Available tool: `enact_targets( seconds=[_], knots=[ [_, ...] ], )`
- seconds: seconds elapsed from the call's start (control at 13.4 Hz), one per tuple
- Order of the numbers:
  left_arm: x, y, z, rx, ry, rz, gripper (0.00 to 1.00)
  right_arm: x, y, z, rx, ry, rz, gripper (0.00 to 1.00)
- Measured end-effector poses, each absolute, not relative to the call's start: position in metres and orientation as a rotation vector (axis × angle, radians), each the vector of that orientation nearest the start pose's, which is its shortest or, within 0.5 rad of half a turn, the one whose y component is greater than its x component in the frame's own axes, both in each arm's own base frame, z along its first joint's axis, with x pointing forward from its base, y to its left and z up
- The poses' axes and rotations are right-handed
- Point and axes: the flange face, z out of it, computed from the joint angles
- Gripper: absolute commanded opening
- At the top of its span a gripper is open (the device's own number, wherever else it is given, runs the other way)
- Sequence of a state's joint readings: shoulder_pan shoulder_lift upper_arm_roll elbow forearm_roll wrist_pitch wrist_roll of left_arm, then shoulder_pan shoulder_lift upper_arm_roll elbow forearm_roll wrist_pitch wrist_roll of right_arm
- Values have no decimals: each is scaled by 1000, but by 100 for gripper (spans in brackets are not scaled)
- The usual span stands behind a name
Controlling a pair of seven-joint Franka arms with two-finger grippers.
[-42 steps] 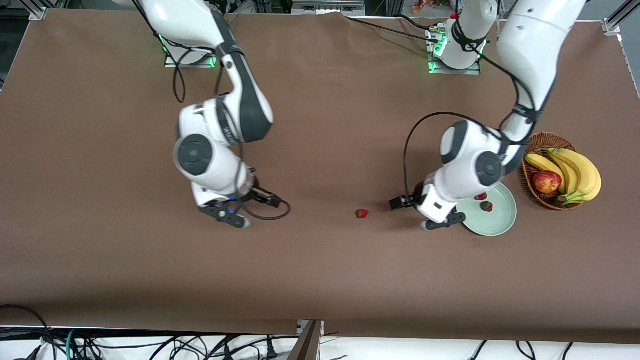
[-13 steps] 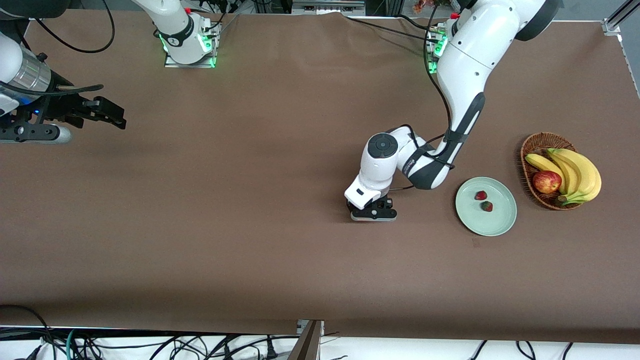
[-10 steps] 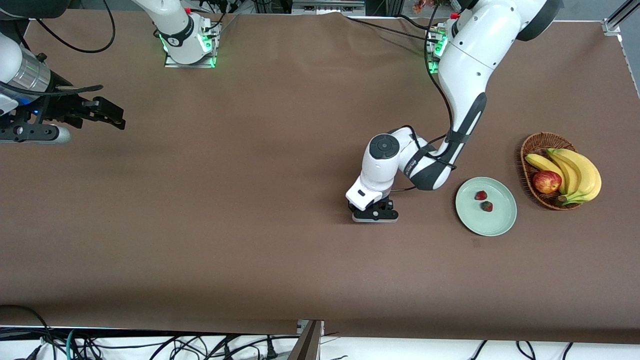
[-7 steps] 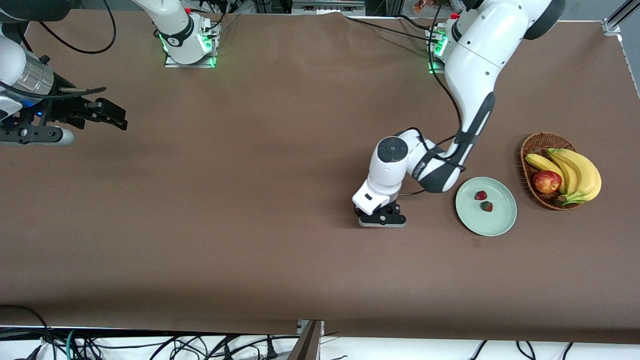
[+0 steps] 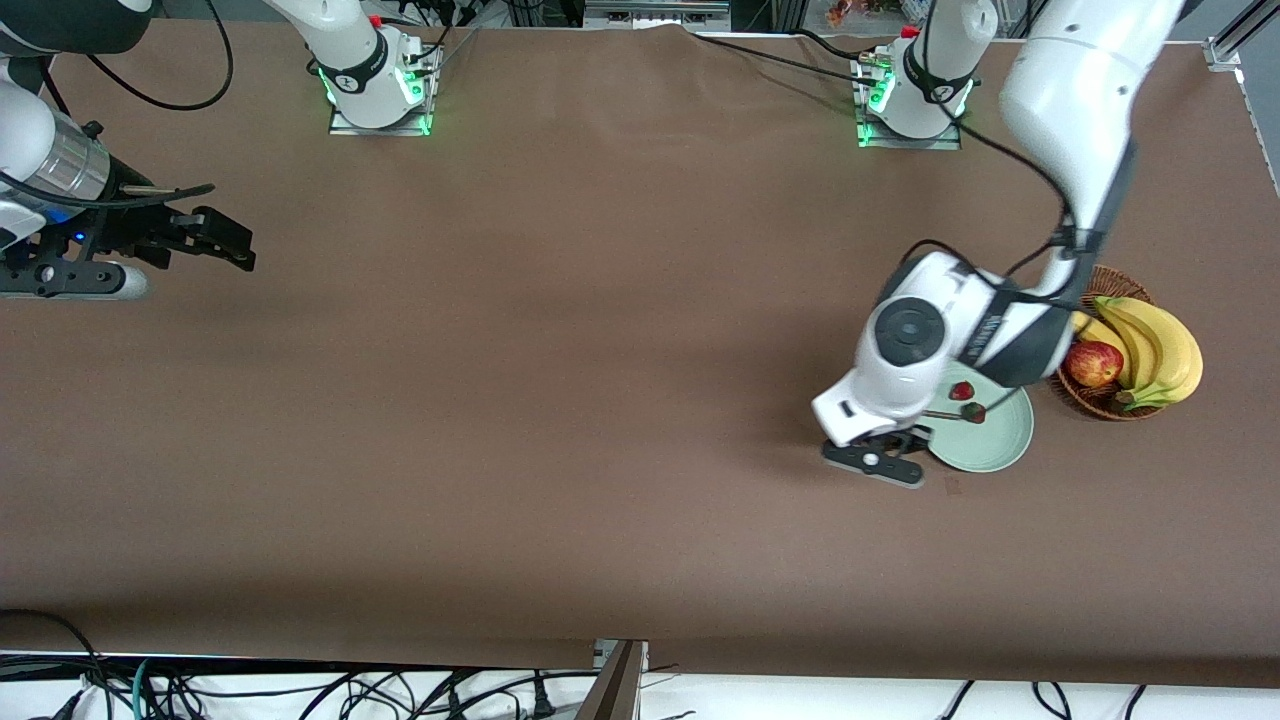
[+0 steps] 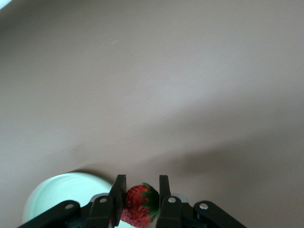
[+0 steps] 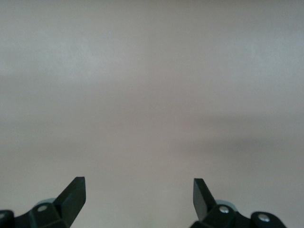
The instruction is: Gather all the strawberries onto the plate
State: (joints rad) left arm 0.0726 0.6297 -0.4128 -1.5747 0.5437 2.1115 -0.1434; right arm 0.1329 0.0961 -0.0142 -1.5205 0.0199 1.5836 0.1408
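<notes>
Front view recorded one round, smooth mint-green plate [image 5: 1000, 455] with two strawberries [image 5: 962, 391] lying on it, and one woven wicker basket [image 5: 1090, 282] beside it holding one apple [image 5: 1092, 363] and bananas [image 5: 1160, 345]. Third strawberry [image 6: 139, 205], red and seeded with a green top, was pinched between the narrowly set jaws of the left gripper [image 6: 139, 199] over the plate's rim. Right gripper [image 7: 139, 195] waited with jaws spread wide, holding nothing, over bare brown table [image 5: 500, 400] at the right arm's end.

Brown table [image 5: 560, 400] under even light; cables [image 5: 300, 690] on white floor below its front edge.
</notes>
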Motion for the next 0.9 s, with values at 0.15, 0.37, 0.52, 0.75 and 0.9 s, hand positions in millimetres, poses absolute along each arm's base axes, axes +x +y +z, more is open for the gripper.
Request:
enact_targets(
  seconds=[0.15, 0.37, 0.52, 0.75, 0.9],
  knots=[
    [681, -100, 304, -2887, 732, 61, 45, 581, 73, 598, -3125, 33, 34, 100],
    [674, -28, 287, -2959, 838, 172, 100, 580, 73, 599, -3125, 32, 31, 100],
    [670, -29, 285, -2973, 847, 195, 100, 580, 73, 599, -3125, 32, 30, 100],
    [663, -55, 334, -3020, 825, 211, 100, 580, 74, 599, -3125, 30, 30, 100],
    [656, -55, 384, -3036, 758, 217, 100, 580, 75, 600, -3124, 27, 26, 100]
  ],
)
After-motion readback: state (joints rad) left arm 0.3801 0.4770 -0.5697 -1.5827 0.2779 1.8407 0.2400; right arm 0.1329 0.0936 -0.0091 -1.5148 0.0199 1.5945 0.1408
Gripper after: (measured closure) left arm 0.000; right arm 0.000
